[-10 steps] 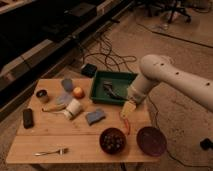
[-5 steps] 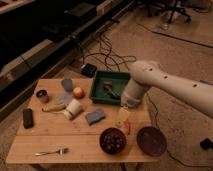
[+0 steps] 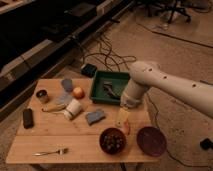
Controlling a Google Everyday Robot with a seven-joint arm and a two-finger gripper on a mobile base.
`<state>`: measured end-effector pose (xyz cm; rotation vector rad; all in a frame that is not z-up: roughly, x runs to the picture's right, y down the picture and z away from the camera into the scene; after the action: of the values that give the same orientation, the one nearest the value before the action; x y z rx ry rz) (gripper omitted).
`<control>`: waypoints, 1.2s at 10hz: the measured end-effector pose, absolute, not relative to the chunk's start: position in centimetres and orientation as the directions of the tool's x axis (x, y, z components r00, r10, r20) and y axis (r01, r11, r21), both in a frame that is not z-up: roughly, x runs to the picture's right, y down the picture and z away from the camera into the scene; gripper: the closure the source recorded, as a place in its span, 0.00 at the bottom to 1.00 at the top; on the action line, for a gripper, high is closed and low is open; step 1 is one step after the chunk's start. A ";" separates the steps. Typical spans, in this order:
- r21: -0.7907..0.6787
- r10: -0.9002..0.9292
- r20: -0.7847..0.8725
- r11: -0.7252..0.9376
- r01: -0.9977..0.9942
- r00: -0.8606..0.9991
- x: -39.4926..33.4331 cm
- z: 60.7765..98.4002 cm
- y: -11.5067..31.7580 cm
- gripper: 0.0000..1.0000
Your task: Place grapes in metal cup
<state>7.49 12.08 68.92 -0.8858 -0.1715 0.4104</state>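
End effector (image 3: 123, 122) hangs over table (image 3: 30, 145), fingers apart, high behind bowl (image 3: 100, 140) holding grapes (image 3: 113, 141). Metal cup (image 3: 42, 95) stands well apart, across the table.

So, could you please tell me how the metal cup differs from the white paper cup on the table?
The metal cup stands upright; the paper cup lies on its side. The metal cup is dull tan, the paper cup white. Both rest on the table, apart from the pincer, which hangs open over the table's other side.
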 end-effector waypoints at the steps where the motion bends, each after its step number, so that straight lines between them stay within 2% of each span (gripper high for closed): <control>1: -0.778 0.403 -0.022 0.568 -0.269 0.915 7.4 68.8 12.1 0.20; 5: -0.767 0.281 0.016 0.620 -0.169 0.960 4.0 67.3 13.4 0.20; 12: -0.760 0.313 0.013 0.620 -0.194 0.950 3.0 66.4 16.0 0.20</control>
<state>3.00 16.03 66.45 -0.8538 -0.1495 0.2927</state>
